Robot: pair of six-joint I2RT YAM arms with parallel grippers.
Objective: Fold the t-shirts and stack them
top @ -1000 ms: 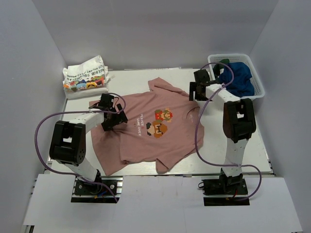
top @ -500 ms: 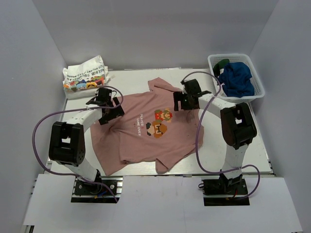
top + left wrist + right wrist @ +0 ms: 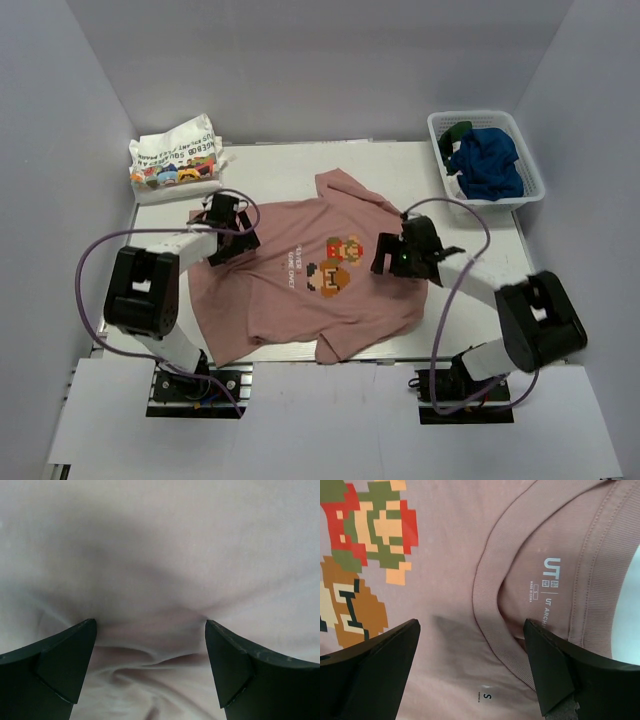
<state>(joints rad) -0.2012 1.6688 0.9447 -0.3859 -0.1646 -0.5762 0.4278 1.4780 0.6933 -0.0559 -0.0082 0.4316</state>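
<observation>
Two grippers hover low over one pink t-shirt [image 3: 320, 275], which lies spread flat in the middle of your white table [image 3: 500, 260]. The shirt is turned sideways to you: its collar [image 3: 402, 232] points to the right, its hem to the left, one sleeve towards the far edge and one towards the arm bases. A pixel print [image 3: 335, 265] of two game characters sits at its centre.

Your left gripper [image 3: 238, 240] is above the shirt's left part, near the far end of the hem. In the left wrist view, the left gripper [image 3: 150, 630] has its jaws spread wide and holds nothing. Pink cloth fills the view and a soft wrinkle bunches between the fingertips. The cloth is blurred, so you cannot tell whether the tips touch it.

Your right gripper [image 3: 392, 258] is over the neck opening, just right of the print. In the right wrist view, the right gripper [image 3: 472, 630] is also fully spread and empty. The ribbed collar [image 3: 490, 610] curves between its fingers, with a printed neck label inside and a small S mark below. The print [image 3: 365, 545] shows at the left edge.

Two white t-shirts [image 3: 175, 162] lie folded together in the far left corner, one with black lettering and one with a colourful print. A white mesh basket [image 3: 530, 190] stands in the far right corner, well apart from the pink shirt. It holds a crumpled navy t-shirt [image 3: 490, 165] and a dark green t-shirt [image 3: 458, 130].
</observation>
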